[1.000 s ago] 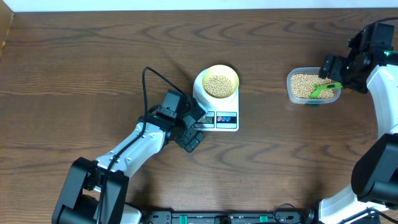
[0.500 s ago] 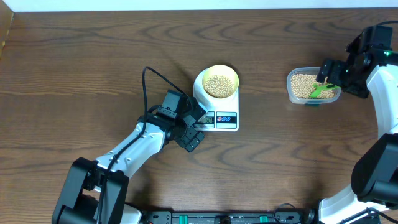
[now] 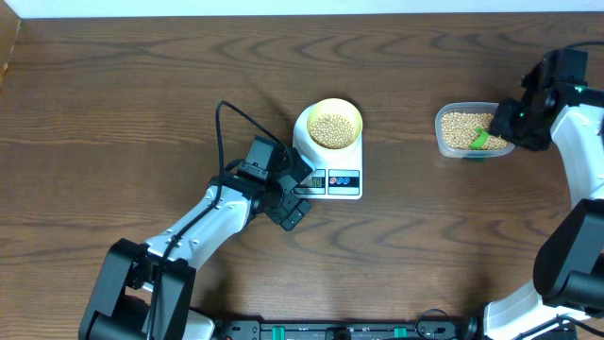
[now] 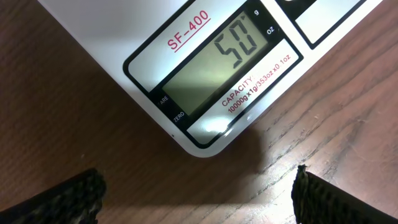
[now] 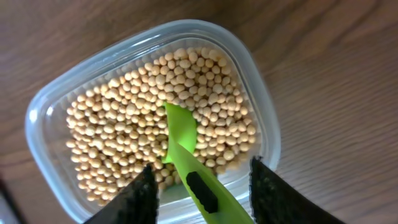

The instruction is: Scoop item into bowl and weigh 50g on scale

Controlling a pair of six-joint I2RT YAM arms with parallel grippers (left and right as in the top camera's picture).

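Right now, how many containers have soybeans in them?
2. The pale yellow bowl sits on the white scale mid-table; the clear plastic container stands at the right, with a green scoop lying in it.

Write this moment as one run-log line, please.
scale display: 50 | bowl: on scale | left gripper: open | right gripper: closing on scoop in container

Just ahead of the left end effector (image 4: 196,199), the scale (image 4: 155,37) carries "SF-400" in red above its display (image 4: 211,62). The display reads "50", with "g" and "oz" at its far end. Beneath it, red print says "CAPACITY: 10000g x 1g/353oz x 0.1oz". At its near end stand "ZERO" and a cut-off "ARE".
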